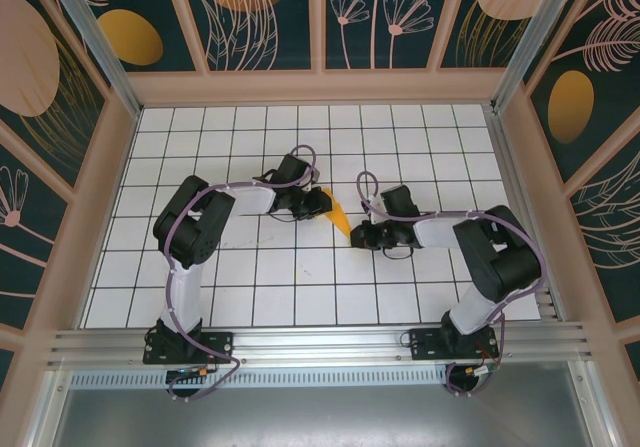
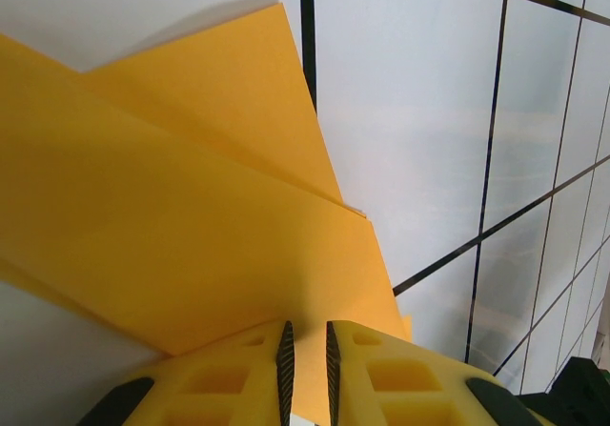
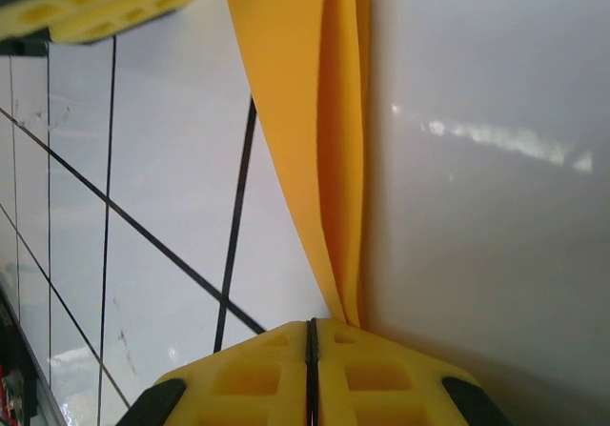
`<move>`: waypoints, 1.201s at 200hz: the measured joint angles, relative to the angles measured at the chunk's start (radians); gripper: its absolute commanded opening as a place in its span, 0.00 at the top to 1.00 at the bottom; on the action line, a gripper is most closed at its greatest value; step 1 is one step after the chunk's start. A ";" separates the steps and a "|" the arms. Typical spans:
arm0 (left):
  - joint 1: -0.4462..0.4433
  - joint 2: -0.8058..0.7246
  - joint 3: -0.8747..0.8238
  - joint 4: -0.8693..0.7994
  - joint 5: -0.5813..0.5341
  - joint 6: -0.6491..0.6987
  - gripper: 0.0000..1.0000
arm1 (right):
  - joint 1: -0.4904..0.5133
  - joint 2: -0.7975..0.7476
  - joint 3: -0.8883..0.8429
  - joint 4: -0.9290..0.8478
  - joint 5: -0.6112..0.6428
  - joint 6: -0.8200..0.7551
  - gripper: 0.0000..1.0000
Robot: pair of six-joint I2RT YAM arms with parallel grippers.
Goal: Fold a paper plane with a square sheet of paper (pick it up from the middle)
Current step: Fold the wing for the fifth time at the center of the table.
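Note:
The square sheet of paper (image 1: 341, 217) is folded into a narrow orange-yellow pointed shape at mid-table, between the two grippers. My left gripper (image 1: 322, 204) sits at its far-left end. In the left wrist view the left gripper (image 2: 307, 329) has its jaws a thin gap apart, with the layered paper (image 2: 191, 207) running into that gap. My right gripper (image 1: 358, 237) is at the paper's near tip. In the right wrist view the right gripper (image 3: 312, 323) has its jaws pressed together, and the folded paper (image 3: 315, 111) ends against the right fingertip (image 3: 381, 345), beside the seam. The left gripper's fingers (image 3: 95, 7) show at the top left.
The white gridded table (image 1: 300, 277) is fenced by tan frames and dark patterned walls at the left (image 1: 60, 147), back and right. An aluminium rail (image 1: 320, 342) with both arm bases runs along the near edge.

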 measured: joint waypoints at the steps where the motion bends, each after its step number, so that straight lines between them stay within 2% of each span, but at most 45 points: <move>1: 0.000 0.000 0.000 0.000 0.000 0.000 0.79 | 0.000 -0.002 0.000 -0.003 0.000 0.000 0.90; 52: 0.000 0.000 0.000 0.000 0.000 0.000 0.79 | 0.002 -0.078 0.077 -0.048 0.024 0.019 0.87; 127: 0.000 0.000 0.000 0.000 0.001 0.000 0.79 | 0.066 0.160 0.253 -0.041 0.088 0.035 0.89; 240: 0.006 -0.002 0.003 0.003 0.008 0.018 0.77 | 0.061 0.191 0.228 0.000 0.106 0.038 0.93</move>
